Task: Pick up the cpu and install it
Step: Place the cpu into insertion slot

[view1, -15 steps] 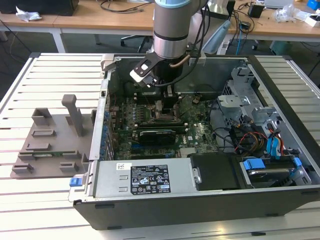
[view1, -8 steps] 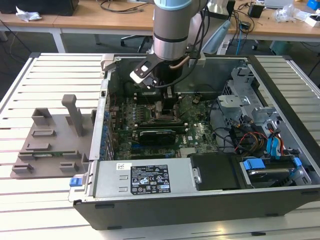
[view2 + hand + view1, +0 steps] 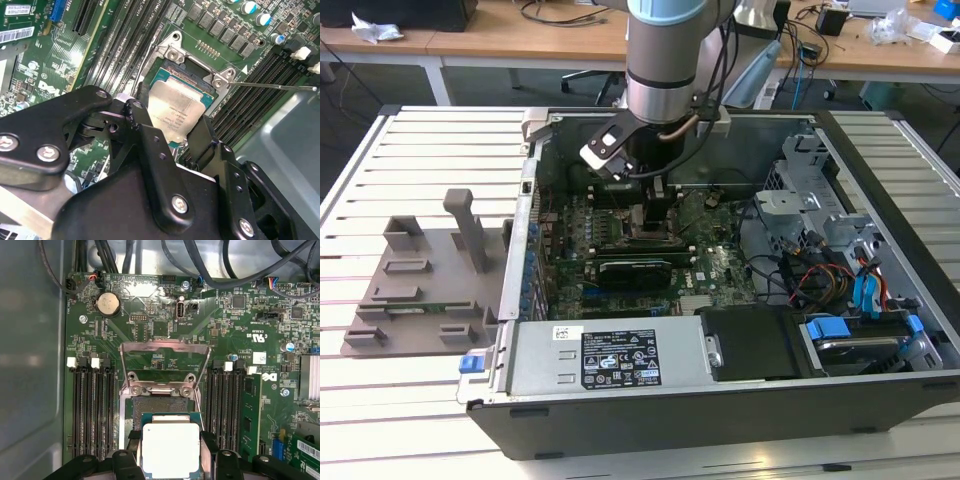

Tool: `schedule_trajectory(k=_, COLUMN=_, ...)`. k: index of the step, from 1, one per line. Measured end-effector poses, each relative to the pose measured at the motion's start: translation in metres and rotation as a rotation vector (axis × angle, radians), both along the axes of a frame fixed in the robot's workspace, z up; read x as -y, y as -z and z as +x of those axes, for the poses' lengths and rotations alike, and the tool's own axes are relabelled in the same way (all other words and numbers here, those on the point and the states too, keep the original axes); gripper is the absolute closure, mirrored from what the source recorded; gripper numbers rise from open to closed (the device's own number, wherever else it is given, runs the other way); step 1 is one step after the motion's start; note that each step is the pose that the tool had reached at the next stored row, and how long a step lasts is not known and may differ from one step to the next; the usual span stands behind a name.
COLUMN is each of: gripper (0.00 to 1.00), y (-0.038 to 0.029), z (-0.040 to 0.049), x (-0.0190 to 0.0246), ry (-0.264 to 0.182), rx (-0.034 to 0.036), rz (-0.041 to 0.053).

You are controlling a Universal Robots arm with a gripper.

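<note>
The cpu [image 3: 181, 105], faint print on its lid, is clamped in my pincer [image 3: 172, 127] in the second wrist view. In the first wrist view it hangs partly over the open socket [image 3: 160, 407]. In the exterior view my pincer is inside the case [image 3: 720, 412], with a printed label [image 3: 620, 358] nearby.

We take this for a robotics lab: an industrial robot arm [image 3: 665, 60] reaches into an opened computer case [image 3: 720, 405] on a slatted metal bench [image 3: 420, 150], and behind we see wooden desks [image 3: 520, 40] strewn with cables [image 3: 560, 10]
</note>
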State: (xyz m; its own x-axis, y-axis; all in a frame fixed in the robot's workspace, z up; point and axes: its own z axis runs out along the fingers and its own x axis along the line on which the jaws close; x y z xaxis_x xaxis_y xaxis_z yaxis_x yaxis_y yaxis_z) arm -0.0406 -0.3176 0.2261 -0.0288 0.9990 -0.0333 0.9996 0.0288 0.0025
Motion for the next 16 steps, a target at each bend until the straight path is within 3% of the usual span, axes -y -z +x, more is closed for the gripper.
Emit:
schedule_trajectory(k=4, gripper=0.45, y=0.0034, z=0.0006, x=-0.0005, ry=0.000, rx=-0.0001, rz=0.0000)
schedule_trajectory(k=12, gripper=0.45, y=0.0224, z=0.0010, x=-0.0023, ry=0.003, rx=-0.0004, rz=0.0000)
schedule_trajectory(k=16, gripper=0.45, y=0.0259, z=0.0012, x=-0.0034, ry=0.014, rx=-0.0004, rz=0.0000)
